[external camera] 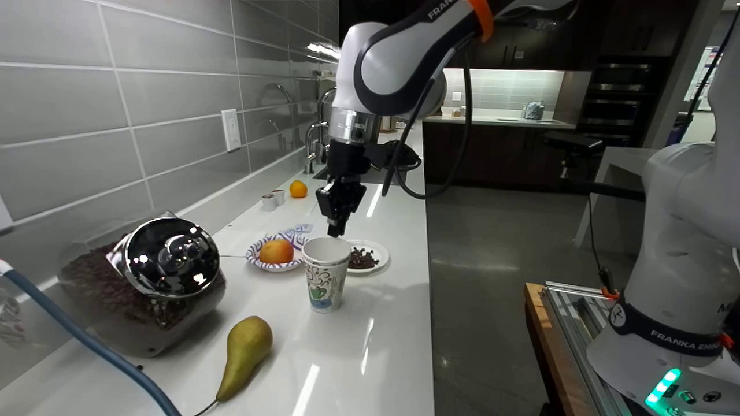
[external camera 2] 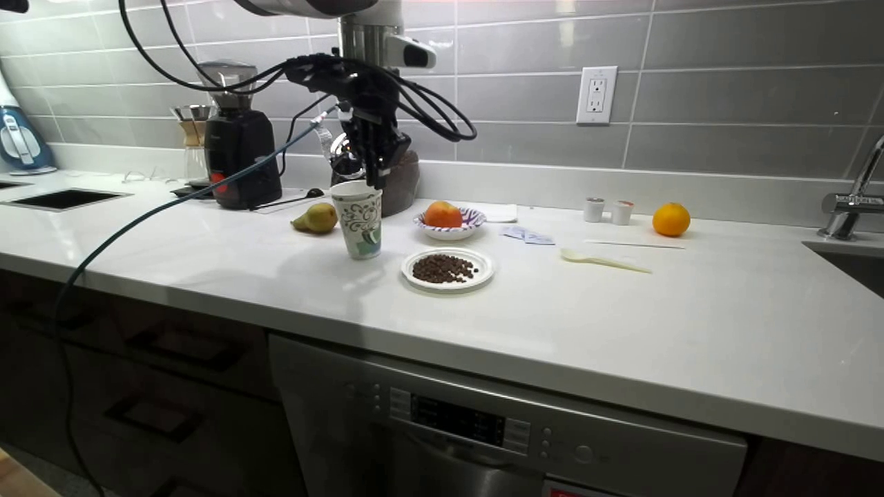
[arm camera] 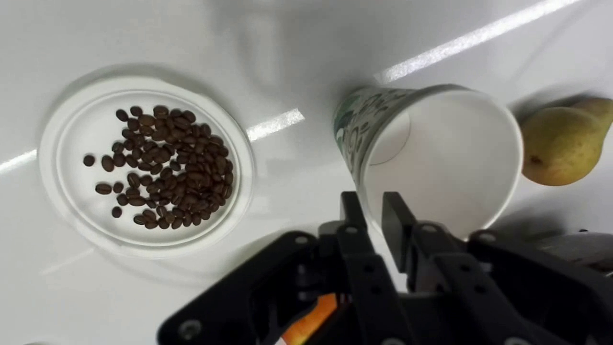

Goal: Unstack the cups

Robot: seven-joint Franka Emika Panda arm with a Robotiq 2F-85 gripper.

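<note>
The gripper [arm camera: 372,201] points down at the rim of the paper cups [arm camera: 445,158], its fingers [arm camera: 352,206] parted by a narrow gap; in the wrist view one finger shows outside the rim and one over the mouth, and whether either touches the paper cannot be told. The cups stand upright and nested on the white counter [external camera 2: 621,324], a second lip [external camera: 326,264] showing just under the top one in an exterior view. They stand between a white plate [arm camera: 72,191] of coffee beans [arm camera: 191,182] and a pear [external camera: 245,352] lying on its side. Near the plate, a patterned bowl [external camera 2: 450,235] holds an orange-red fruit [external camera 2: 443,215]
</note>
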